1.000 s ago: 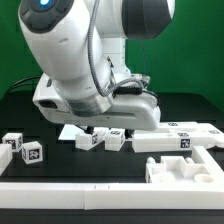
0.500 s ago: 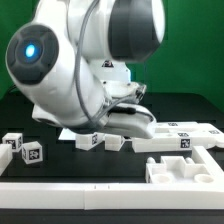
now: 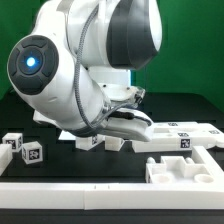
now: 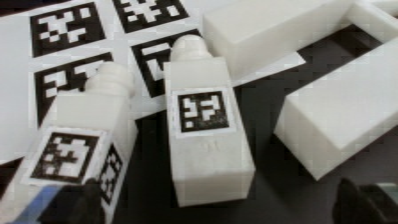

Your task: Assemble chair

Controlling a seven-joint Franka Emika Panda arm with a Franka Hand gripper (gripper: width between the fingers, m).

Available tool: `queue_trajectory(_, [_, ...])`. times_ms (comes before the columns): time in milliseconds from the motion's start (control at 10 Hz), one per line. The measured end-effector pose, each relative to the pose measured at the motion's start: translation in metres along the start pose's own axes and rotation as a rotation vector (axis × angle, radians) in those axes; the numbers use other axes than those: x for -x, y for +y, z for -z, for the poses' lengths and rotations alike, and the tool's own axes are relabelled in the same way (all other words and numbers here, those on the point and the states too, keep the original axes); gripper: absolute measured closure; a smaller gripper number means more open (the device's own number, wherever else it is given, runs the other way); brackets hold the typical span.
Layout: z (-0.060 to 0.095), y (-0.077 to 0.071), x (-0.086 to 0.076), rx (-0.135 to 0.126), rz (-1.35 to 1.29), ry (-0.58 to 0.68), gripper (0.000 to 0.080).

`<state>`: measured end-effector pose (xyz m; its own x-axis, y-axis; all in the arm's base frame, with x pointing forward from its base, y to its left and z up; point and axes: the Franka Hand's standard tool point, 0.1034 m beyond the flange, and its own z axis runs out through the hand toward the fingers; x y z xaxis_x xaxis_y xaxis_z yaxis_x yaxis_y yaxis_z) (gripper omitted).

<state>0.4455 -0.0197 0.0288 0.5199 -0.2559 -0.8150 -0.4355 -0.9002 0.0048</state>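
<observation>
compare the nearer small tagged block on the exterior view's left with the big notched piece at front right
The small block is compact and cube-like; the notched piece is much wider, with stepped recesses. The small block shows a black-and-white tag toward the camera; the notched piece shows none from here. Both are white and rest on the dark table.

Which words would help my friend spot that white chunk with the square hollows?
On the black table, look to the exterior view's right, just behind the white border rail. The hollowed chair piece lies there, nearest the camera. Unlike the flat tagged panel behind it, it is thick, with square recesses sunk into its top.
</observation>
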Motion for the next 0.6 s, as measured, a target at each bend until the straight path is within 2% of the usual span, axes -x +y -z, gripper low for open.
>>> queue_trajectory(100, [-0.0079, -0.0015, -0.0019, 0.005, -0.007, -0.013, 0.015])
queue_trajectory(600, [-0.0123, -0.0036, 0.0008, 0.015, -0.004, -0.017, 0.015])
